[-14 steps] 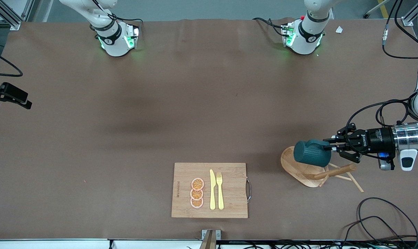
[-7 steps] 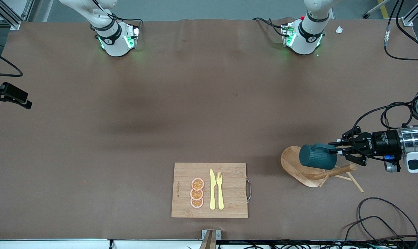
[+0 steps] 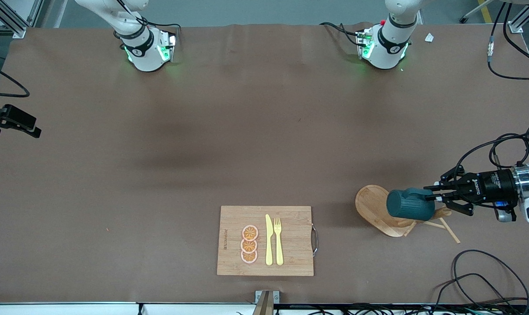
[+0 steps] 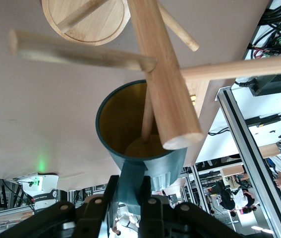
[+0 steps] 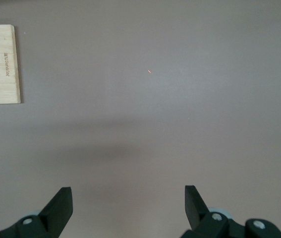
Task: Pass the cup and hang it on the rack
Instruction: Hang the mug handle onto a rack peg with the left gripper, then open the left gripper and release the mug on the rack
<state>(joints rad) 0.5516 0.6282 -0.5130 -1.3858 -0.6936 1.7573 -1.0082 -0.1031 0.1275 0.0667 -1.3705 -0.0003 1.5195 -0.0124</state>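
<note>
The left gripper [image 3: 431,197] is over the light wooden mug rack with an oval base [image 3: 371,203], at the left arm's end of the table. Its two black fingers [image 4: 150,206] are closed tight on the side handle of the small dark teal-green cup with a mustard-yellow inside [image 3: 410,204]. The cup lies on its side in the air, with its closed bottom turned toward the middle of the table and its handle toward the gripper.

In the left wrist view the thick central post [image 4: 162,69] of the rack crosses the mouth of the cup, and its round end is just at the rim. One thin peg [image 4: 147,116] goes down into the yellow inside of the cup. Whether the peg touches the cup wall, I cannot tell. Other thin pegs stand out from the post above the cup.

The right gripper [image 5: 128,208] waits high over the bare brown table [image 3: 203,131], toward the right arm's end, and its fingers are spread wide with nothing between them.

A rectangular bamboo cutting board with a metal handle [image 3: 290,258] lies near the front edge of the table, about at its middle. On it are three orange slices [image 3: 249,244] in a row, and beside them a yellow plastic knife [image 3: 268,239] and a yellow plastic fork [image 3: 278,240].
</note>
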